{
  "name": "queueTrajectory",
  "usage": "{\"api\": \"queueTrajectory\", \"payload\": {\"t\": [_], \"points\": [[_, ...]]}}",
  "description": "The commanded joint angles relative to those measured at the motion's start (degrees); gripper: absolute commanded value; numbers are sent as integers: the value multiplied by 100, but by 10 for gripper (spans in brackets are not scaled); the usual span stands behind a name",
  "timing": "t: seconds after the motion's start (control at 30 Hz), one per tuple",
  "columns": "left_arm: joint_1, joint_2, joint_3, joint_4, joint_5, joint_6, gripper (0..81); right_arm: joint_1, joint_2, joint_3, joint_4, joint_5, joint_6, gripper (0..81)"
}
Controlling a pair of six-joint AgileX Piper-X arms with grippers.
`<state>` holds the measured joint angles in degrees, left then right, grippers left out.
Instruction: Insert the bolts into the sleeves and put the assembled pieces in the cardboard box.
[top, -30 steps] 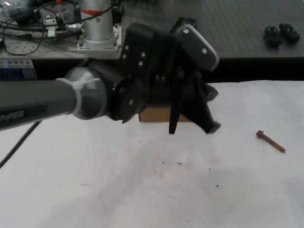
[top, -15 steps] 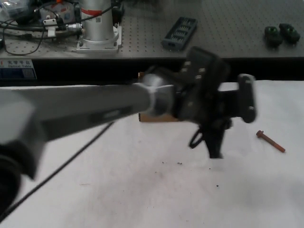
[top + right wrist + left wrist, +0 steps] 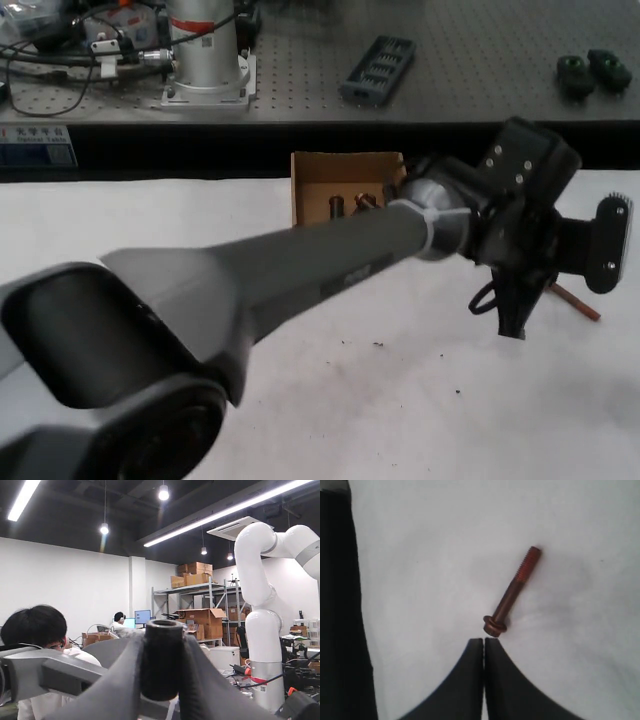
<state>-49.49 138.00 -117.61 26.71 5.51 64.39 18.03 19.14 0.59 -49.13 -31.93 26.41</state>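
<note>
A copper-coloured bolt point(image 3: 512, 592) lies on the white sheet, and its flanged head sits just in front of my left gripper point(image 3: 484, 641). That gripper is shut, its tips touching with nothing between them. In the high view the left arm stretches across the bench to the right, with its gripper point(image 3: 512, 325) low beside the bolt point(image 3: 580, 303). The cardboard box point(image 3: 318, 168) stands at the back centre with assembled pieces point(image 3: 350, 205) inside. My right gripper point(image 3: 162, 645) points up into the room, shut on a black sleeve point(image 3: 161, 670) held upright.
A white sheet point(image 3: 380, 400) covers the bench front. Behind it, on the dark perforated board, are a black slotted tray point(image 3: 378, 68), two black round parts point(image 3: 590, 72) and a silver post base point(image 3: 205, 60) with cables.
The left arm has swung from over the cardboard box to the right, down to the bolt. The box and its contents have come into view.
</note>
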Motion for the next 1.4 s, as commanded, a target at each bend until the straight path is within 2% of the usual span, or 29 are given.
{"api": "queueTrajectory", "payload": {"t": [0.0, 0.4, 1.07, 1.37], "points": [[-110, 203, -98, -912, -434, 105, 6, 16, -42, -59, -8, 55, 16, 71], [-189, 521, -137, -1529, -104, 381, 6, 16, -42, -59, -10, 55, 61, 71], [-189, 974, -572, -1425, 117, 502, 6, 16, -42, -59, 6, 55, 100, 71], [-189, 1191, -868, -897, 38, 593, 6, 16, -42, -59, 46, 55, 100, 71]]}}
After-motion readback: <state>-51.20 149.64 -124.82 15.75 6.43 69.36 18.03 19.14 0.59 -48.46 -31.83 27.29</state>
